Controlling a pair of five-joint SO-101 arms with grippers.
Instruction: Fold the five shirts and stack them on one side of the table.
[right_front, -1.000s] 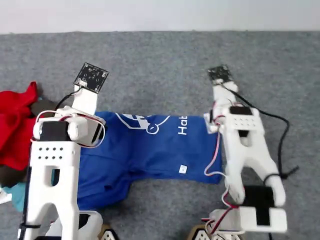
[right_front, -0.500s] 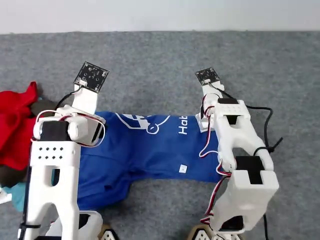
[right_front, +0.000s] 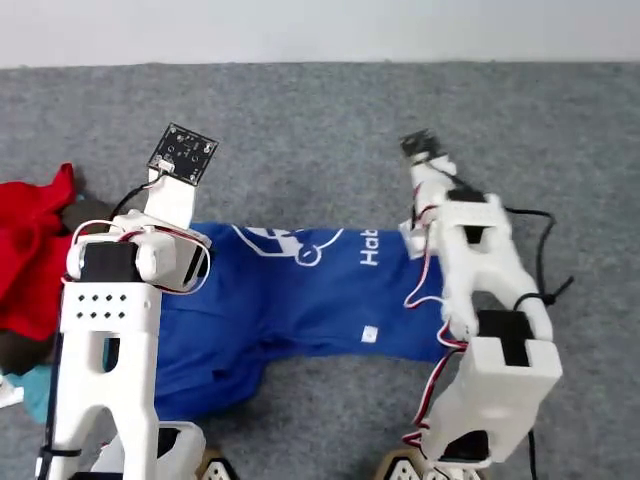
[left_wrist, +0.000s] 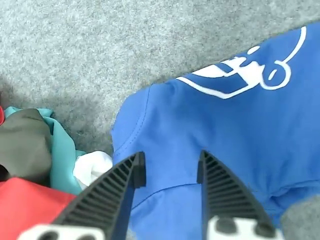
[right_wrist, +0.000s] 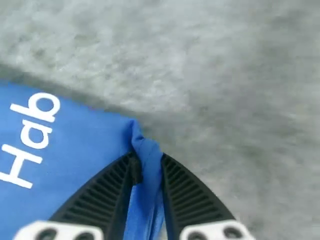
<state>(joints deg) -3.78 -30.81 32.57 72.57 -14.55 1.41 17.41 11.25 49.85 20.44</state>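
A blue shirt (right_front: 300, 295) with white print lies spread on the grey table between the two arms. My right gripper (right_wrist: 148, 167) is shut on the blue shirt's far right corner (right_wrist: 145, 150), which bunches between its fingers; in the high view that arm (right_front: 455, 235) stands over the shirt's right edge. My left gripper (left_wrist: 169, 167) is open, its fingers hovering well above the blue shirt (left_wrist: 225, 135) near its left far corner. In the high view the left arm (right_front: 135, 265) covers the shirt's left part.
A pile of other shirts lies at the left: red (right_front: 35, 240), dark (left_wrist: 22, 145), teal (left_wrist: 62, 155) and white (left_wrist: 92, 167). Grey carpet (right_front: 320, 130) stretches free beyond the blue shirt and to the right.
The right arm came down and shut its gripper on the shirt's right corner. The shirt's right edge shifted a little. The left arm has stayed still.
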